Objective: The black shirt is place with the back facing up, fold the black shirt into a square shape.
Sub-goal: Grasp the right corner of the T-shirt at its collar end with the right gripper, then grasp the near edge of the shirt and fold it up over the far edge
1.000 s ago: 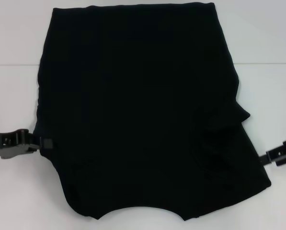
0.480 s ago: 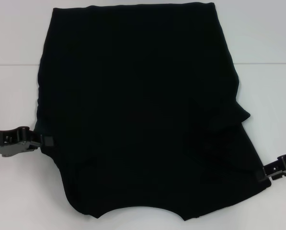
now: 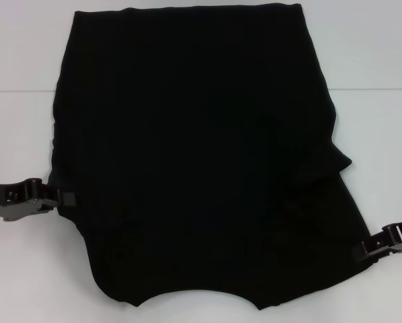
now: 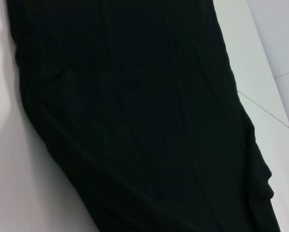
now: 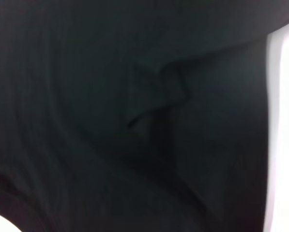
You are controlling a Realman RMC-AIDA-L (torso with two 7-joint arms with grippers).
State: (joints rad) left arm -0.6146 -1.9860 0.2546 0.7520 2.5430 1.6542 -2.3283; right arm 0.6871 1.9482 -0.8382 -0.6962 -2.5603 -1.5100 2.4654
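The black shirt (image 3: 194, 155) lies flat on the white table (image 3: 25, 60), right sleeve spread out, with its curved neckline at the near edge. It is a tall rectangle with a small fold bulging at its right side (image 3: 339, 161). My left gripper (image 3: 60, 198) rests at the shirt's left edge, near the front. My right gripper (image 3: 370, 247) touches the shirt's right edge near the front corner. The left wrist view shows the shirt (image 4: 134, 121) on the table. The right wrist view is filled by the shirt (image 5: 110, 121) with a creased fold (image 5: 159, 92). No lettering shows.
A seam line in the white table (image 3: 376, 89) runs across behind the shirt's middle. Bare table shows on both sides of the shirt and along the far edge (image 3: 362, 40).
My right gripper has moved toward the near side and in toward the shirt's right front edge. My left gripper and the shirt have stayed where they were.
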